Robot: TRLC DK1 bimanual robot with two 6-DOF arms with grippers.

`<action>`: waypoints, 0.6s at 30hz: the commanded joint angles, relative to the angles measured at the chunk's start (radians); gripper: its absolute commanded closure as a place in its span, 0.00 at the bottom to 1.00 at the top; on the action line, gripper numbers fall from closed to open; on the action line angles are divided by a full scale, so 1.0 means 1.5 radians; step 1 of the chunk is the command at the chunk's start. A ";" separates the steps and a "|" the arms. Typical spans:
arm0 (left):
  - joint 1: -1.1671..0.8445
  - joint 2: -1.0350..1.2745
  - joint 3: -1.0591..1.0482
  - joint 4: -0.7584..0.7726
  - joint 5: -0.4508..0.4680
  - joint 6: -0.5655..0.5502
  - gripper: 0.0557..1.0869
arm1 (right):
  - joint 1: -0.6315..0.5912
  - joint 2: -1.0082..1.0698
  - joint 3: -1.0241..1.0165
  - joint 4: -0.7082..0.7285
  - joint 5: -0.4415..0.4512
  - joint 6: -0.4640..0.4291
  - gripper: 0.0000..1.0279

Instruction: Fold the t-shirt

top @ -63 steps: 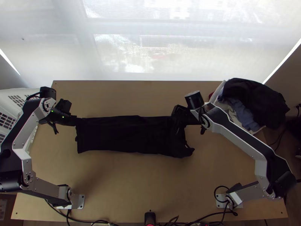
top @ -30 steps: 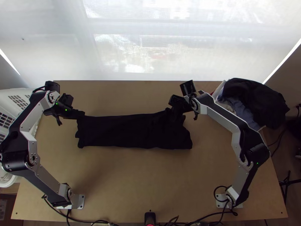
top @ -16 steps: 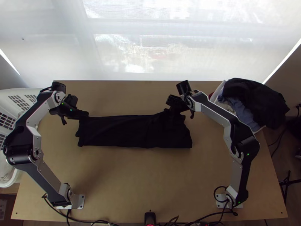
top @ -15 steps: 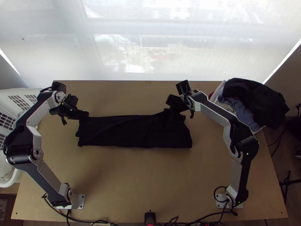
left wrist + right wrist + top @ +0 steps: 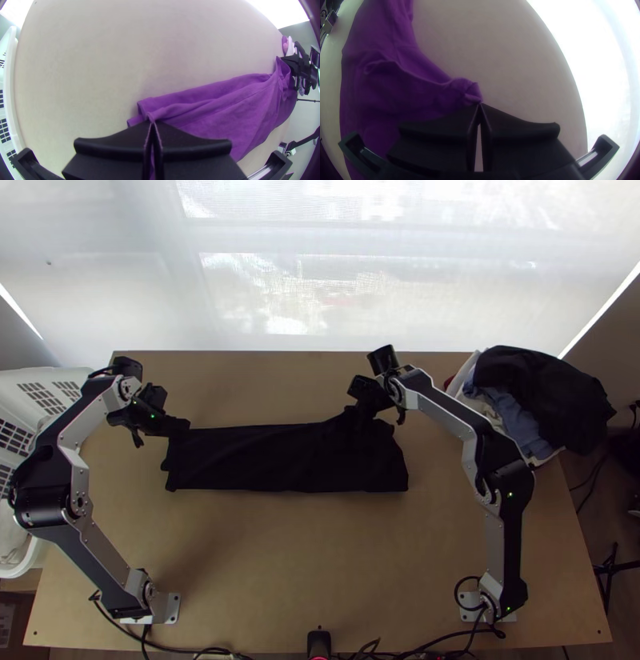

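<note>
your t-shirt (image 5: 280, 460) lies across the middle of the bench (image 5: 304, 564) in a long, narrow folded band, running from side to side between the two arms. near its left end, your left gripper (image 5: 188, 424) is at the far corner, and the jaws are closed on a pinch of the cloth; in the left wrist view you can see layered edges beside the tips and creases fanning out from the pinch. near the other end, your right gripper (image 5: 358, 414) has its jaws closed on a small gathered bit of the far edge. there the fabric is drawn up into a peak, with soft wrinkles running down from it, while the near edge lies fairly straight on the wood.

over at your left, a white plastic basket (image 5: 48, 388) with slotted sides stands just beside the bench. at the far right corner you have a white container (image 5: 458, 386) heaped with clothes, a black garment (image 5: 540, 388) on top and a blue one (image 5: 522, 424) under it. a pale blind (image 5: 320, 300) hangs beyond the far edge, and a small black device (image 5: 318, 642) sits at the near edge, with cables beside it.
</note>
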 commanded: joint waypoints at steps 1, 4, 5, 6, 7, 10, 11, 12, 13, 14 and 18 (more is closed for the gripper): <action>0.007 -0.008 -0.014 0.001 0.000 0.000 0.97 | -0.001 0.031 0.034 -0.011 0.006 0.000 0.97; 0.010 -0.011 -0.022 0.002 0.000 0.001 0.97 | -0.002 0.048 0.064 -0.019 0.011 0.000 0.97; 0.011 -0.012 -0.024 0.002 0.000 0.002 0.97 | -0.001 0.054 0.076 -0.027 0.011 0.001 0.97; 0.012 -0.012 -0.025 0.002 0.000 0.002 0.97 | -0.001 0.059 0.087 -0.033 0.011 0.001 0.97; 0.013 -0.013 -0.025 0.002 0.000 0.002 0.97 | -0.002 0.061 0.090 -0.034 0.012 0.001 0.97; 0.017 -0.014 -0.025 0.005 0.000 0.003 0.97 | -0.009 0.069 0.097 -0.039 0.014 0.001 0.97; 0.017 -0.014 -0.025 0.006 0.000 0.004 0.97 | -0.012 0.072 0.097 -0.041 0.014 0.001 0.97; 0.017 -0.013 -0.025 0.007 0.000 0.004 0.97 | -0.015 0.074 0.097 -0.042 0.014 0.001 0.97; 0.016 -0.012 -0.025 0.008 0.000 0.004 0.97 | -0.018 0.076 0.097 -0.045 0.013 0.004 0.97; 0.016 -0.011 -0.025 0.009 0.000 0.004 0.97 | -0.019 0.076 0.097 -0.046 0.013 0.007 0.97; 0.011 -0.009 -0.024 0.015 0.001 0.000 0.95 | -0.020 0.070 0.093 -0.080 0.013 0.017 0.70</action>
